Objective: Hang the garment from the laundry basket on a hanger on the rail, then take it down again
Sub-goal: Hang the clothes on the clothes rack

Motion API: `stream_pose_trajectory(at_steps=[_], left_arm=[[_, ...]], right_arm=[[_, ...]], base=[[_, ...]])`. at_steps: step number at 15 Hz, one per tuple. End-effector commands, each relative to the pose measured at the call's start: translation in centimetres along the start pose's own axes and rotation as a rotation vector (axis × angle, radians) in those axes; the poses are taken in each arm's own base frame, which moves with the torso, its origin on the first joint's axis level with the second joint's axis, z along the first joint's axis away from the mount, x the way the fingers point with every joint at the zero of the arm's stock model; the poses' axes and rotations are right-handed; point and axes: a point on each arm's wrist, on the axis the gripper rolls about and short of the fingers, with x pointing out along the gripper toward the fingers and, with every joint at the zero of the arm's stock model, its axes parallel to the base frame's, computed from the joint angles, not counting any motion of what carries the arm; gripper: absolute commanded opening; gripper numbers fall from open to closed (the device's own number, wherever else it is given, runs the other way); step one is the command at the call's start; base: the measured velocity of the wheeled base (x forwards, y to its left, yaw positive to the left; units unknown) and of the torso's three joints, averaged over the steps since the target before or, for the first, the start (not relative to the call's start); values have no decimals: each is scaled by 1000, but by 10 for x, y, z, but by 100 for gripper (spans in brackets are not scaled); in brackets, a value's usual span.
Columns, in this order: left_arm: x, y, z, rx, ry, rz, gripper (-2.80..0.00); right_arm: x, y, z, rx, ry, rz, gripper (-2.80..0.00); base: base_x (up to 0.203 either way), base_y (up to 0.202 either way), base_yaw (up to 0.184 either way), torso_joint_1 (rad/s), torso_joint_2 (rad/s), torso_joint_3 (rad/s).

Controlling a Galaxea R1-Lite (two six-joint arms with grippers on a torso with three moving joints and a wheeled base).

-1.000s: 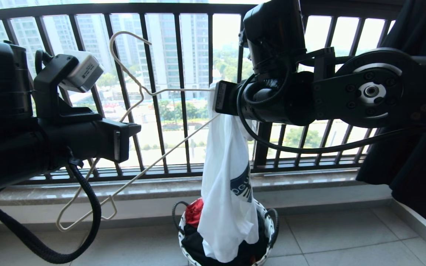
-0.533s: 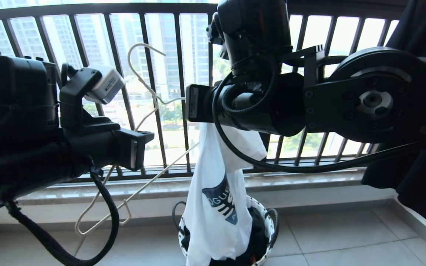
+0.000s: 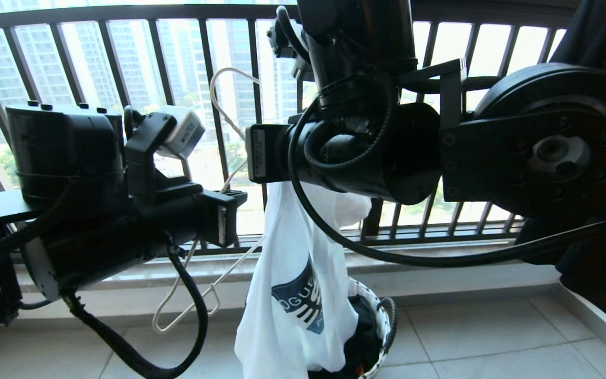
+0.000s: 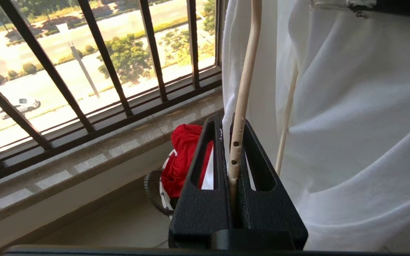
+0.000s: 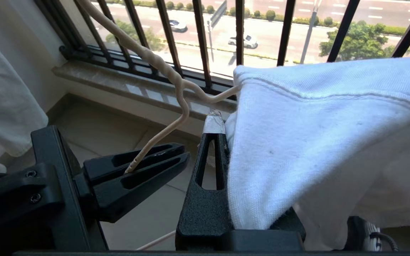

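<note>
Hanger (image 3: 213, 210) shifted right, garment (image 3: 292, 295) hiding basket (image 3: 382, 321) (mostly)

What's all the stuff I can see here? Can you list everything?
White T-shirt with dark blue chest print: one, white, hanging from the right gripper above the basket.
Thin cream wire hanger: one, cream, tilted, one end inside the T-shirt.
Small round woven laundry basket: one, white and dark, on the tiled floor.
Red cloth: one, red, in the basket.
Black garment: one, black, hanging far right.
Barred balcony railing: one, dark, behind everything.
Left gripper: shut on the hanger.
Right gripper: shut on the T-shirt.
</note>
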Motion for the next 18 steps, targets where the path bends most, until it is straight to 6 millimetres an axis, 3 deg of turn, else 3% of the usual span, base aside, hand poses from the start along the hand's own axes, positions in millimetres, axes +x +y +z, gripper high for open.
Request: stream_pose_trajectory(at_steps=[1,4,9,18], left_arm=[[10,-1,-3,-20,-12,1,-280],[14,-2,-2,-54,-64,-6,-280],[50,-5,-16,-96,-339,-27,-280],[48,-5,-18,-96,-350,-29,-280]], right_arm=[[-8,1,0,-13,3,8,-280],[-10,1,-2,-50,9,0,-280],[-10,2,0,-98,-21,-22,-280],[-8,6,0,-180,-48,-24,-280]], base=[[0,0,0,0,0,0],[0,0,0,0,0,0],[0,0,0,0,0,0],[0,0,0,0,0,0]])
